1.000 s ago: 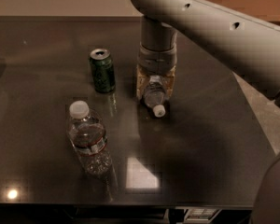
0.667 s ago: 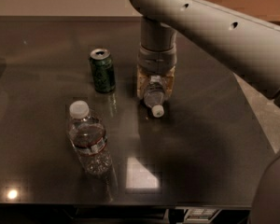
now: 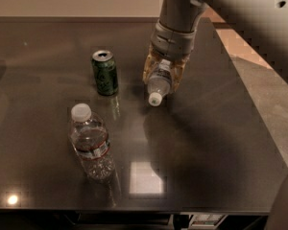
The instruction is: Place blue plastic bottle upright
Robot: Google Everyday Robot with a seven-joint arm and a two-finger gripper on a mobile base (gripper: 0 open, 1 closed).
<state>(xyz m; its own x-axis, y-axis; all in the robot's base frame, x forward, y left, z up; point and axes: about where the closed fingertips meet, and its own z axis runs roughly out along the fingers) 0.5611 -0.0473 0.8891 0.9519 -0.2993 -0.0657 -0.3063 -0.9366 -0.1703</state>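
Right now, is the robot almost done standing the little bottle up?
Done: the claw grips the blue plastic bottle. In hand: it's held tilted, white cap lowest. Left: turn it cap-up, stand it on the table and let go.

The room is dim, and the light looks warm and brown. It comes from above. My bench (image 3: 43, 47) is dark and shiny like a mirror. A bright white square of glare (image 3: 145, 178) sits on it near the front edge, and a small bright dot (image 3: 12, 199) glows at the front left corner. My claw (image 3: 162, 83) hangs over the middle of the bench, closed around the blue plastic bottle (image 3: 159, 80), whose white cap catches the light. Under them lies a big soft shadow (image 3: 182, 143). The green can (image 3: 104, 73) makes a faint reflection in front of itself. The front right of the bench is darkest.
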